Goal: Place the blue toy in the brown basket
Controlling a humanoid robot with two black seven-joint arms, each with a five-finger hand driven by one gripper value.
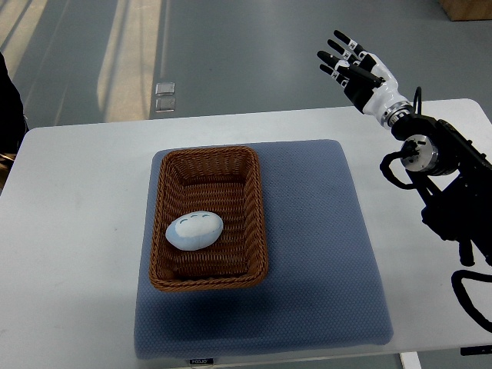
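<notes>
Up at the far right corner of the table (77, 200), we see our right hand (355, 68) lifted above the edge, fingers spread wide and holding nothing. Its arm comes in from the right edge of the picture, dark joints and cables stacked along that side. We see no left arm at all.

Moving outward from the hand, we cross bare white tabletop and reach the blue mat (323, 254), which covers the middle of the table. On the left half of the mat sits the basket (257, 207), brown wicker, long side running away from us. The toy (194, 230), a pale blue egg-like thing, lies inside the basket, toward its near end and a little left of centre, resting on the woven floor.

So the toy is well apart from our hand: it lies down and to the left, with the mat's right half and the basket's right wall between them. Nothing touches it.

We judge the placing itself to be done, since the toy is fully within the basket walls and our hand is empty and clear of it. What remains, as we read it, is only to bring the arm to rest. That calls for little care: the hand already stands off from the basket, so a withdrawal should not disturb it.
</notes>
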